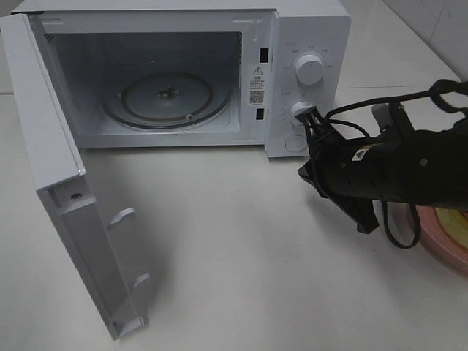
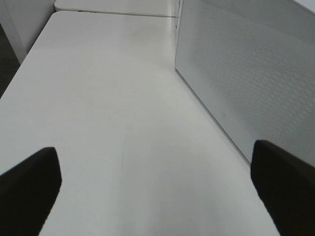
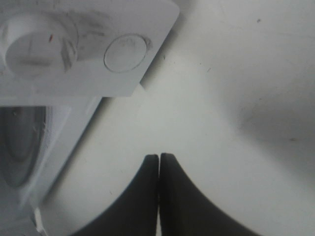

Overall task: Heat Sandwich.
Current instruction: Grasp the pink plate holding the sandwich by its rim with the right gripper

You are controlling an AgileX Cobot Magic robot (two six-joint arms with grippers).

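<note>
At far right of white bench (image 1: 241,241), behind right arm (image 1: 395,175): round pink plate (image 1: 442,254) with pale yellowish sliver, seemingly the sandwich (image 1: 452,219). Right gripper (image 3: 159,156) near round button (image 3: 125,52) of white microwave (image 1: 307,29), jaws clenched, empty; left gripper (image 2: 157,184) with jaws released.

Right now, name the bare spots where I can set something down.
Free: table between the open door and the right arm; the turntable inside the microwave. Crowded: the right edge, where that arm overlaps the pink plate.
</note>
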